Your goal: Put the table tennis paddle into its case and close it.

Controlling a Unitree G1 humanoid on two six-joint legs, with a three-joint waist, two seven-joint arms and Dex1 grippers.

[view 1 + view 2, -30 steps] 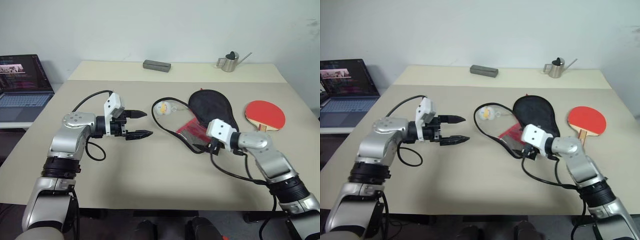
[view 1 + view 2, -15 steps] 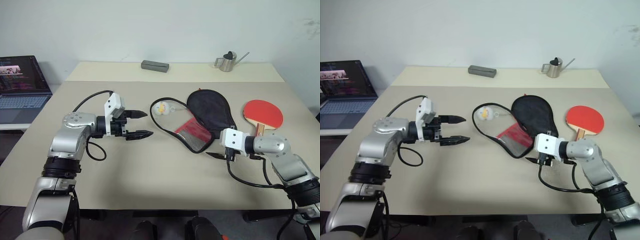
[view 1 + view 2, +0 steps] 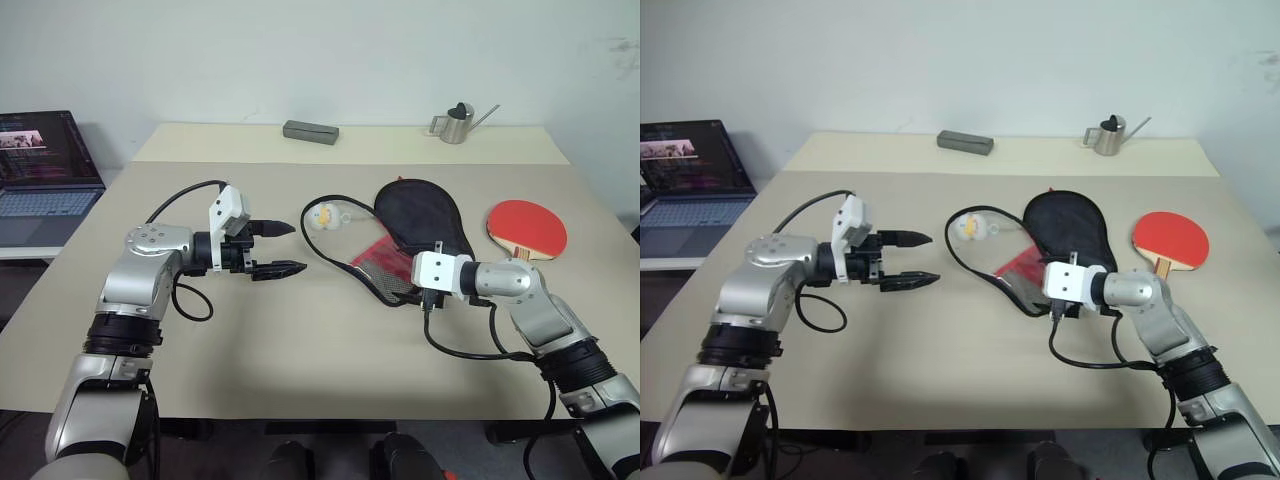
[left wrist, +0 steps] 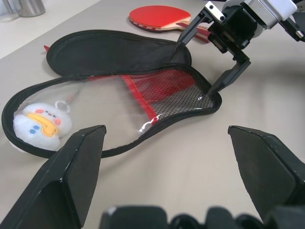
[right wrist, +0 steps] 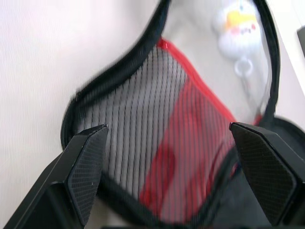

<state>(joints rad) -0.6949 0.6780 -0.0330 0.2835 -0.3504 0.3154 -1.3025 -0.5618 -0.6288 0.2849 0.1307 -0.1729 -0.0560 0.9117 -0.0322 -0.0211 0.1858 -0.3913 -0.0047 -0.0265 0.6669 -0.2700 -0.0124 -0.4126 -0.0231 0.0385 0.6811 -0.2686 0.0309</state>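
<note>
**Left eye view: case lies open, both grippers empty**

Left eye view shows the table (image 3: pixel 300 350) carrying all items. The largest is the case (image 3: pixel 405 235), lying unzipped and spread flat near the middle of the table: its black-lined half lies toward the far side, and its red and black mesh half lies toward the near side. A small white-yellow charm (image 3: pixel 322 215) rests on the table inside the loop of the zip edge, on the left of the case.

The table tennis paddle (image 3: pixel 527 229) lies flat, red face up, just to the right of the case and apart from it. Its handle points toward the near edge of the table.

The right gripper (image 4: pixel 202 67) stands over the narrow mesh end of the case. Its fingers are spread wide; one fingertip is at the mesh edge, the other at the rim of the black half. Nothing is clamped between them.

The left gripper (image 3: pixel 278 248) hangs above bare table, well to the left of the case, pointing toward it. Its fingers are spread apart and hold nothing.

A small metal watering can (image 3: pixel 458 122) and a grey block (image 3: pixel 311 131) stand at the far edge. A laptop (image 3: pixel 45 175) sits beside the table on the left.
</note>
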